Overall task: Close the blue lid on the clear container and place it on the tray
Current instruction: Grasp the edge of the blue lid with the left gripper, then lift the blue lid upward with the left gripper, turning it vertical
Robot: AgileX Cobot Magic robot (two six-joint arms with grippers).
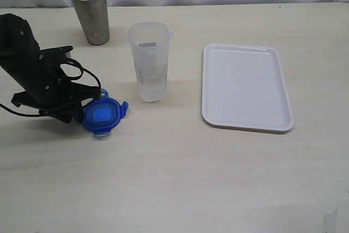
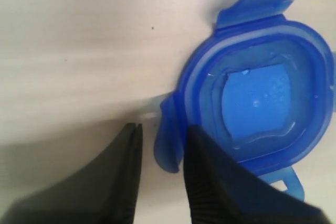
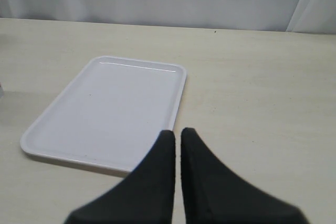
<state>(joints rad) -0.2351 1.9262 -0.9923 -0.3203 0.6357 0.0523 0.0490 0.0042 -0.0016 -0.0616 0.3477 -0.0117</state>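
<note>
One blue lid (image 2: 262, 98) flap sits inside the spread left end effector (image 2: 164, 128).

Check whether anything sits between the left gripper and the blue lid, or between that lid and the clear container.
Nothing visible does. The left gripper is at the blue lid, with one flap between its open fingers. Only bare table separates the lid from the clear container. The metal cup stands farther back, off that path.
</note>
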